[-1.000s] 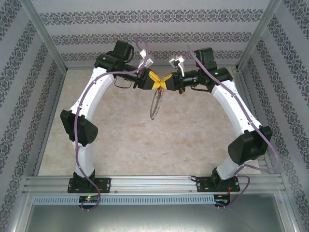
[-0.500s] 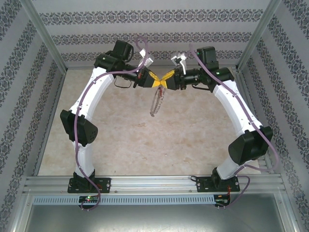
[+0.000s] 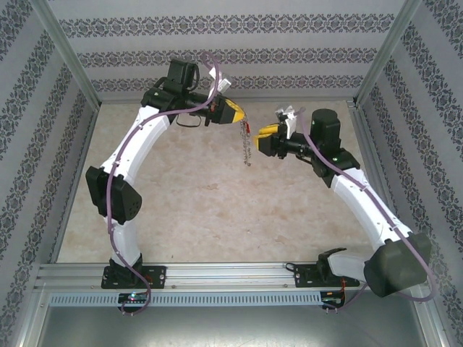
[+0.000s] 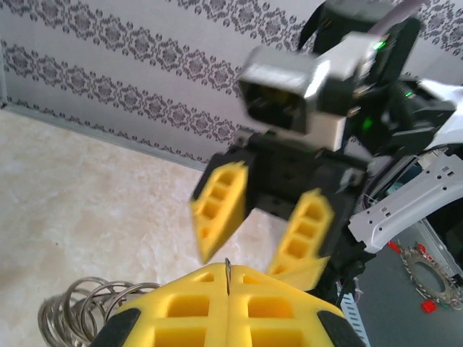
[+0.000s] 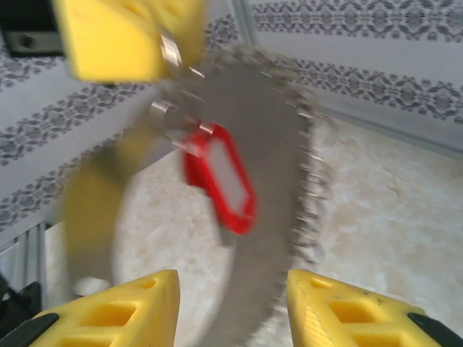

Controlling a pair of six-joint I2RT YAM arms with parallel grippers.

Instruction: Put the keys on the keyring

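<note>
Patterned walls (image 3: 217, 43), left tool (image 3: 236, 113) pinching dangling keyring (image 3: 247, 148), red key (image 5: 221, 177) hanging with it, right tool (image 3: 268, 134) parted, just beside

Two white arms, black joints, yellow ribbed gripper fingers (image 4: 221, 206).
Left arm (image 3: 139, 137), right arm (image 3: 362, 199): purple cables (image 3: 212, 69) along links, black bases (image 3: 134, 275) bolted down.

Beige marbled tabletop (image 3: 217, 210) across the middle, white walls (image 3: 239, 43) with grey damask stripes at top, left and right, aluminium posts (image 3: 69, 54) slanting in the upper corners, slotted aluminium rail (image 3: 231, 275) along the bottom, grey metal sheet (image 3: 231, 325) below it, soft even light
</note>
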